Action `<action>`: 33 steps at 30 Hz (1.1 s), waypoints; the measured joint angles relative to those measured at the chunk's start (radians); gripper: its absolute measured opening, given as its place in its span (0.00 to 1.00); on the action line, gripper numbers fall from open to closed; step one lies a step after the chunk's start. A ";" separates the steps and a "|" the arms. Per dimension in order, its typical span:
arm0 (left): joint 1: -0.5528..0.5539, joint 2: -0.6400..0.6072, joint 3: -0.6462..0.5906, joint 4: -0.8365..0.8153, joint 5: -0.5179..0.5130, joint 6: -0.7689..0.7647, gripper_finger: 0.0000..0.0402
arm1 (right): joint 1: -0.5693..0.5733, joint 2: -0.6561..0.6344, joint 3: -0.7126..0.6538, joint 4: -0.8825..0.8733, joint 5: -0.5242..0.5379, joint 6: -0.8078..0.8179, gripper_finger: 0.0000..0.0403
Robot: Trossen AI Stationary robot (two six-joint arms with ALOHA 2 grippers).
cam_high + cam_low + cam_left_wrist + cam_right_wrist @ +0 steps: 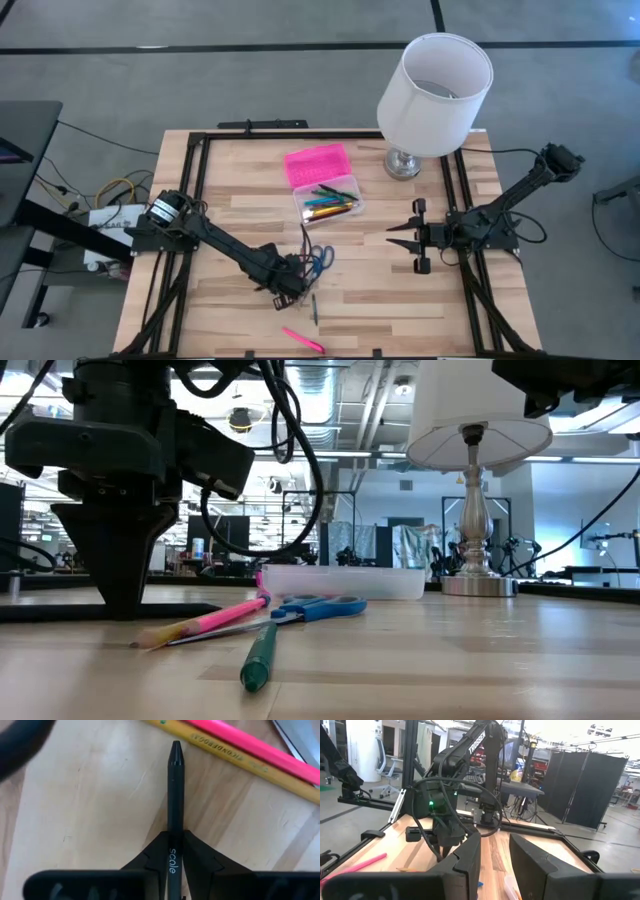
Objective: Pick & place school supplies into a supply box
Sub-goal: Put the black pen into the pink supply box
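My left gripper [290,284] points down at the table beside the blue-handled scissors [318,258] and is shut on a black pen [175,785]. A yellow pencil [250,762] and a pink pen [260,752] lie just past the black pen's tip. A green pen [258,658] lies flat nearer the table's near edge. Another pink pen [303,340] rests at that edge. The clear supply box [328,202] holds several pens, and its pink lid [317,163] lies open behind it. My right gripper [398,236] waits open at the table's right side. My left gripper pinches the black pen's barrel [174,827] between its two fingers [200,855], at the printed part behind the tip. The fingers come from above, pointing down, and lie across the pen. In the low view the pen [170,610] lies level on the table.
A white-shaded lamp [432,85] stands on its metal base [403,163] at the far right, close to the box. A black frame rail [200,160] runs around the table. Bare wood lies between the box and my right gripper.
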 joint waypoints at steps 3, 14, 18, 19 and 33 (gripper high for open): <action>0.003 -0.005 0.000 -0.019 -0.025 -0.034 0.08 | 0.000 0.000 0.000 -0.006 0.000 0.000 0.24; 0.002 0.007 0.092 -0.340 -0.129 -0.036 0.07 | 0.000 0.000 0.000 -0.013 0.000 0.000 0.24; 0.000 0.000 0.172 -0.506 -0.222 -0.061 0.07 | 0.000 0.000 0.000 -0.013 0.000 0.000 0.24; 0.002 0.000 0.187 -0.542 -0.243 -0.062 0.07 | 0.000 0.000 0.000 -0.012 0.000 0.000 0.24; 0.219 -0.003 0.319 -0.447 -0.508 0.266 0.07 | 0.000 0.000 0.000 -0.012 0.000 -0.002 0.24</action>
